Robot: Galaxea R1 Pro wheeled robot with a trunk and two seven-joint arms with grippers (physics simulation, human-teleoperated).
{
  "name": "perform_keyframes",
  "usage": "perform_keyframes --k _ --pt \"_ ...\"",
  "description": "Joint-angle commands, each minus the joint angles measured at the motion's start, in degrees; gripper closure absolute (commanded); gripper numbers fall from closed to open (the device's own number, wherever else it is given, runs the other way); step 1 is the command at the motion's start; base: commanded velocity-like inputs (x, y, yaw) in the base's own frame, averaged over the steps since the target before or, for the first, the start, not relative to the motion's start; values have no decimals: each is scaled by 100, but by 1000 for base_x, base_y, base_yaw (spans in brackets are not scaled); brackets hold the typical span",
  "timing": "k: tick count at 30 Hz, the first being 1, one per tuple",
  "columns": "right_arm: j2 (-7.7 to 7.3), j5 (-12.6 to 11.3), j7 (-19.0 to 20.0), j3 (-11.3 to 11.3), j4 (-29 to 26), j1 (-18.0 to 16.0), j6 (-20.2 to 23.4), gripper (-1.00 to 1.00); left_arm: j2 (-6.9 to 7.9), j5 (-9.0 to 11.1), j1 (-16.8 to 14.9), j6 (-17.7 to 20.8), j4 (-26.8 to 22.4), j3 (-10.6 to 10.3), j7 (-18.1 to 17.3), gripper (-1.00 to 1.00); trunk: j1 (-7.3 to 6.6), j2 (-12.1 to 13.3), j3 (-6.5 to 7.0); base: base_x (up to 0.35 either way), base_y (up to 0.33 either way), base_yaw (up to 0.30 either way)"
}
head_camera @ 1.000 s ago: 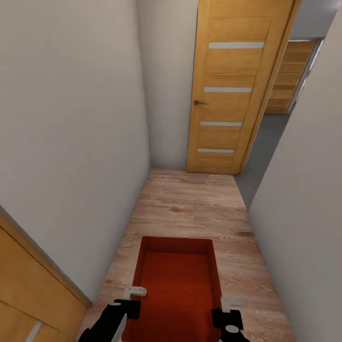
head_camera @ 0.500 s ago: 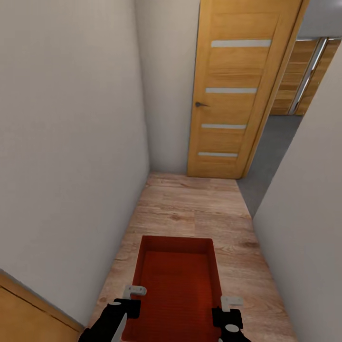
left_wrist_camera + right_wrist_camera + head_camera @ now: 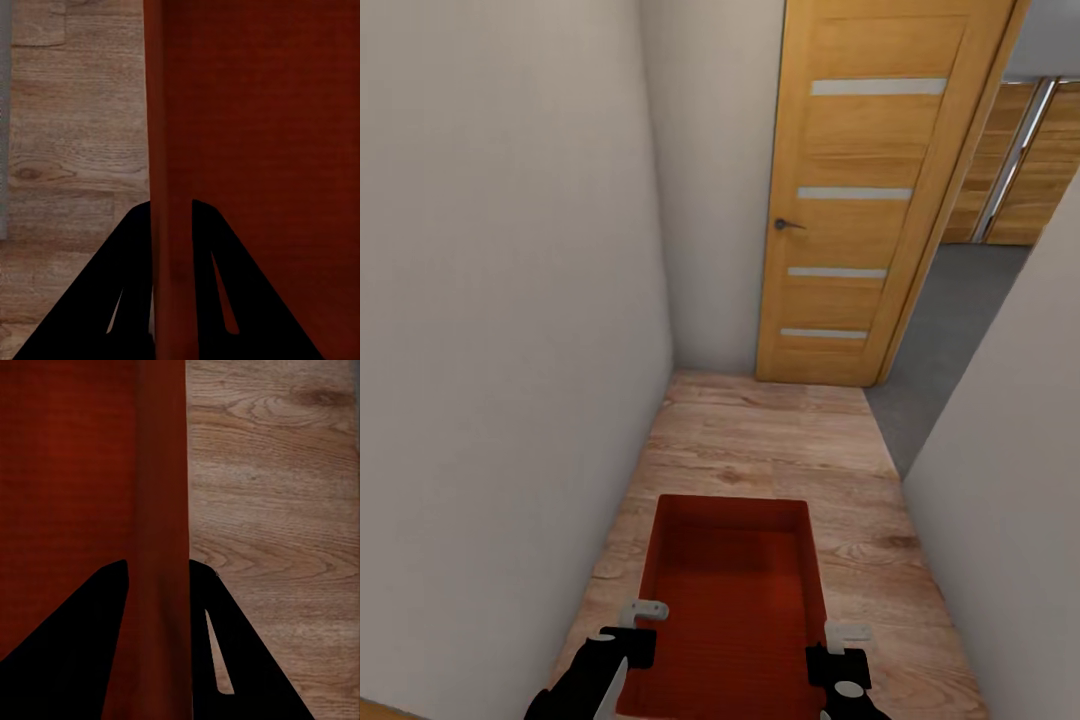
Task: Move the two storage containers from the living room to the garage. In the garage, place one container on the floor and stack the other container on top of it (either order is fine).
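Since a second ago your view has moved a little straight forward: the wooden panel that sat at the lower left corner has slid out of frame, and more grey floor [image 3: 960, 330] shows past the open wooden door [image 3: 860, 200]. Relative to your arms, the storage container [image 3: 732, 590] has not shifted.

You are in the carrying step, rolling down a narrow hallway with one bin held out in front, above the wood-plank floor [image 3: 760, 440]. By my reading the garage is not reached yet; the next move calls for steering right through the doorway onto the grey floor, keeping the bin clear of the door edge and the pale wall [image 3: 510, 300] on either side.

Your left gripper [image 3: 171, 217] has its fingers pressed against the bin's left wall, one finger inside and one outside, pinching the rim. Your right gripper [image 3: 157, 574] pinches the right wall the same way. Both grips look narrow and seated low on the rim, so steady driving should keep the container level.
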Motion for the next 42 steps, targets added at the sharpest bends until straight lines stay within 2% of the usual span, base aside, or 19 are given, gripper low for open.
perform_keyframes --k 1,25,42 --pt "-13 -21 -31 -14 -79 -15 -4 100 3 -35 4 29 161 -50 34 100 3 -3 -5 322 0 0" --pt "-4 -5 -31 -7 -88 -15 1 100 -4 -34 4 29 161 -50 34 100 3 -3 -5 322 0 -4" --pt "-4 -5 -39 -6 -88 -15 14 100 -5 -38 4 29 159 -45 34 100 3 -3 -5 322 0 -222"
